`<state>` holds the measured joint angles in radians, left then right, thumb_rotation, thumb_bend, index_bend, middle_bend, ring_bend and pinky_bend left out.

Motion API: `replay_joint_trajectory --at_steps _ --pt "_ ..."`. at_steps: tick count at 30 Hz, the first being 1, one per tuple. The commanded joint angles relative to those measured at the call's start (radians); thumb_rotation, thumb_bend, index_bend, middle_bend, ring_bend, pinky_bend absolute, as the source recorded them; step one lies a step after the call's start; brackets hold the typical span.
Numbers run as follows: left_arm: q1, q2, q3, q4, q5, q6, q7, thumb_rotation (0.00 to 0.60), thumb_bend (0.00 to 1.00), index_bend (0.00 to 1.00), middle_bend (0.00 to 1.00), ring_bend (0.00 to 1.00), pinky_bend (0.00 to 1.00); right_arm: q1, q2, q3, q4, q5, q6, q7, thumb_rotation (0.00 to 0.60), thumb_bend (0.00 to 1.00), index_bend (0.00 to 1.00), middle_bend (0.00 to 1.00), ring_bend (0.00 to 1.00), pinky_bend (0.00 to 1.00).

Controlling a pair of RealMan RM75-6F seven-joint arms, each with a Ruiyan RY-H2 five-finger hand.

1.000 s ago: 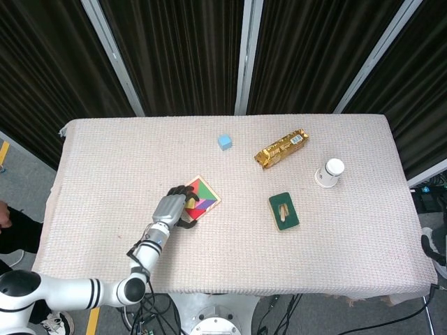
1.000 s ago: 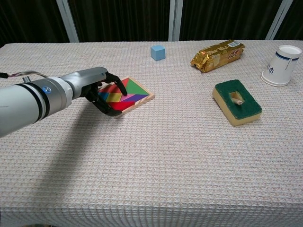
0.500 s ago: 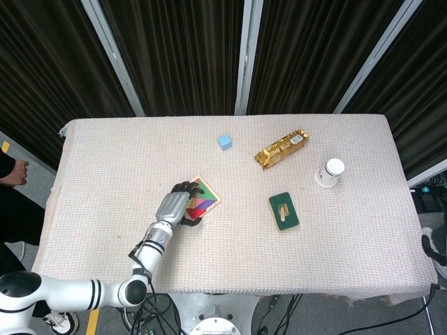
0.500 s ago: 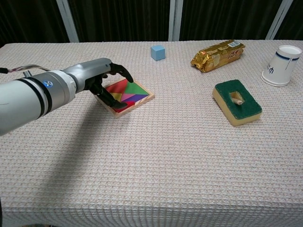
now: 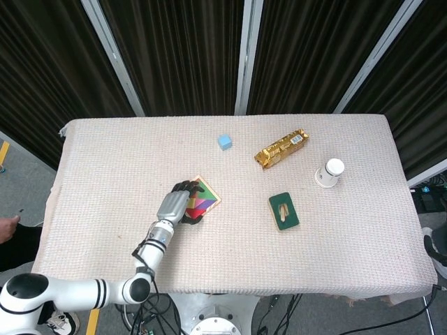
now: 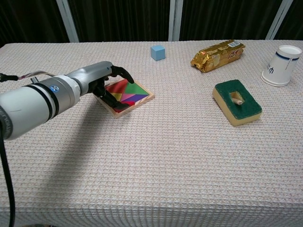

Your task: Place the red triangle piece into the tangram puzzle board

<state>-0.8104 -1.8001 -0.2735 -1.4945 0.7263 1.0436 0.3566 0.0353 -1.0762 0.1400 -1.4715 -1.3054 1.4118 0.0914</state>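
**Chest view: left hand over the puzzle board**

We see our left hand (image 6: 102,81) spread, grasping nothing, its dark fingers (image 6: 124,74) arched over the tangram puzzle board (image 6: 127,95). The red triangle piece (image 6: 117,87) lies in the board under them. At the board's 1 o'clock on the counter (image 6: 156,156) sits a blue cube (image 6: 158,52).

Puzzle board (image 6: 129,94) left of sponge (image 6: 236,102), cube (image 6: 158,52) behind.

Even overhead light is falling on the desk (image 6: 180,156), leaving both views bright and sharp. The left arm (image 6: 33,101) is casting a soft shadow toward the near edge, while the curtains (image 5: 188,56) behind are staying very dark.
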Motion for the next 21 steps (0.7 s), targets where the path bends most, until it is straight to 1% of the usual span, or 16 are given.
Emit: replay_joint_trajectory --at_steps 1,8,21 --pt "0.001 -0.001 0.001 0.007 -0.001 -0.002 0.003 0.6 0.24 0.22 0.09 0.0 0.01 0.002 -0.002 0.0 0.0 -0.001 -0.002 -0.002 0.6 0.3 0.0 0.0 0.0 0.0" --pt "0.003 -0.006 0.004 0.022 0.001 -0.011 0.008 0.6 0.24 0.22 0.09 0.0 0.01 0.003 -0.004 0.0 -0.001 -0.002 -0.001 -0.007 0.6 0.3 0.0 0.0 0.0 0.0" --pt "0.013 -0.013 -0.006 0.042 -0.008 -0.006 0.01 0.6 0.24 0.22 0.09 0.0 0.01 0.003 -0.007 -0.001 0.005 -0.004 -0.001 -0.004 0.6 0.3 0.0 0.0 0.0 0.0"
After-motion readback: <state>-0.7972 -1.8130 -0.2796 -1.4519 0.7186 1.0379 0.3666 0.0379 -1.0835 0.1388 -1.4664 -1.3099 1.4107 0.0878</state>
